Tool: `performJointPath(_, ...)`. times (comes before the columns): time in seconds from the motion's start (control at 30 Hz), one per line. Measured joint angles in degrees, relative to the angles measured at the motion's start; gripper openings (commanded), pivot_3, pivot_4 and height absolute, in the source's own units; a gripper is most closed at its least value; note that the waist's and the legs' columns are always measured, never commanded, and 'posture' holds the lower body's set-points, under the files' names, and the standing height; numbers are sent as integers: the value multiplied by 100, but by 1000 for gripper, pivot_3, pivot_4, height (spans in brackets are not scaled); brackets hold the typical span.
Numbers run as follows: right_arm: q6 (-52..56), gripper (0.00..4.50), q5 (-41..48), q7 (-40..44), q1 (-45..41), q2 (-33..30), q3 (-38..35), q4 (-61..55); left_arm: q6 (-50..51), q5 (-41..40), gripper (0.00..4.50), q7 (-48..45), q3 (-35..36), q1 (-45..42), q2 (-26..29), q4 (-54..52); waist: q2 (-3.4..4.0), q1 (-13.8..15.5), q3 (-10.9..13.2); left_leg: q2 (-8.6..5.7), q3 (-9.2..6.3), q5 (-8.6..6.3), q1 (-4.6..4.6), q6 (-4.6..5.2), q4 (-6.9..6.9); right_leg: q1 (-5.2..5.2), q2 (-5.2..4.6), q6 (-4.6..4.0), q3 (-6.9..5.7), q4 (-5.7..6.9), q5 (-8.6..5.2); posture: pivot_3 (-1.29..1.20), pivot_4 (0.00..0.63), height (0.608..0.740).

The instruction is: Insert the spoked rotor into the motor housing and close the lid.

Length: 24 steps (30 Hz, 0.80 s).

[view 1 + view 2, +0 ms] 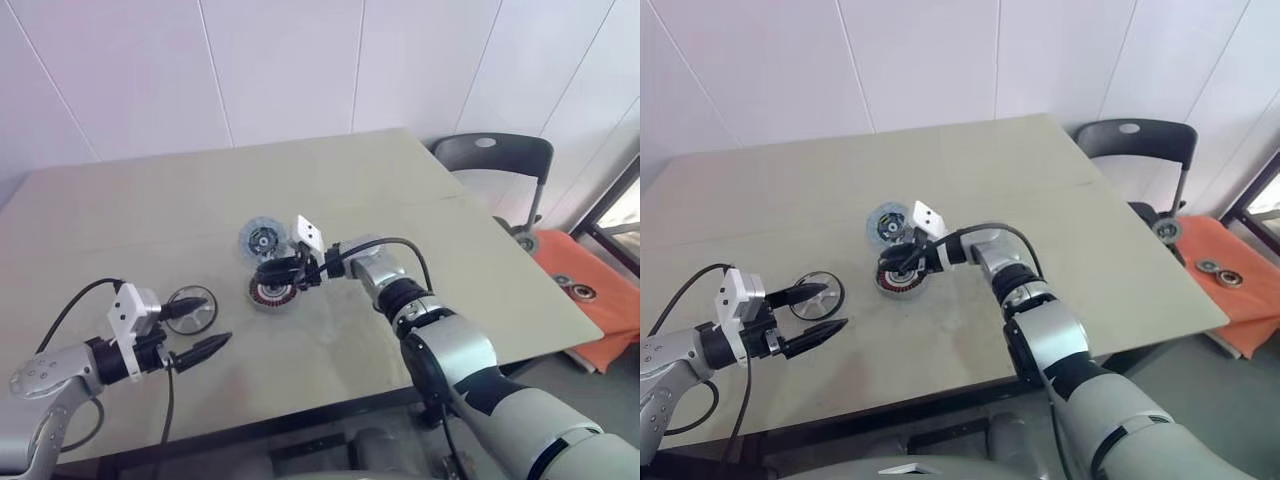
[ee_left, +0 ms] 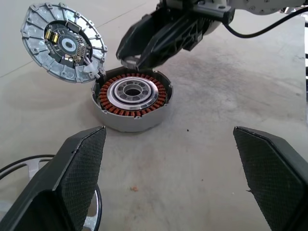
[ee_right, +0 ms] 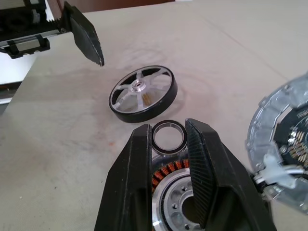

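Observation:
The motor housing (image 2: 132,98), a silver puck with copper windings, lies mid-table. Its lid (image 2: 65,43) stands tilted open at the housing's far-left rim. My right gripper (image 3: 168,126) hovers just over the housing (image 1: 272,293), shut on a small dark ring (image 3: 168,138). The spoked rotor (image 3: 143,93), dark-rimmed with silver spokes, lies flat on the table to the housing's left. My left gripper (image 1: 218,322) is open beside the rotor (image 1: 190,310), its upper finger reaching over the rim, with nothing between the fingers.
A dark chair (image 1: 495,160) stands past the table's far right corner. An orange mat (image 1: 585,290) with loose round parts lies off the right edge. The beige table (image 1: 450,240) has bare surface to the right and behind the housing.

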Motion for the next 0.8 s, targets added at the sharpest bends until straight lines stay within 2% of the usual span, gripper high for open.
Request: performJointPath(0.8, -109, 662, -409, -467, 12, -58, 173, 308, 1, -3, 4500, -35, 286, -51, 166, 2, -1, -3, 1, 0, -1, 0, 0, 0, -1, -1, 0, -1, 0, 0, -1, 0, 0, 740)
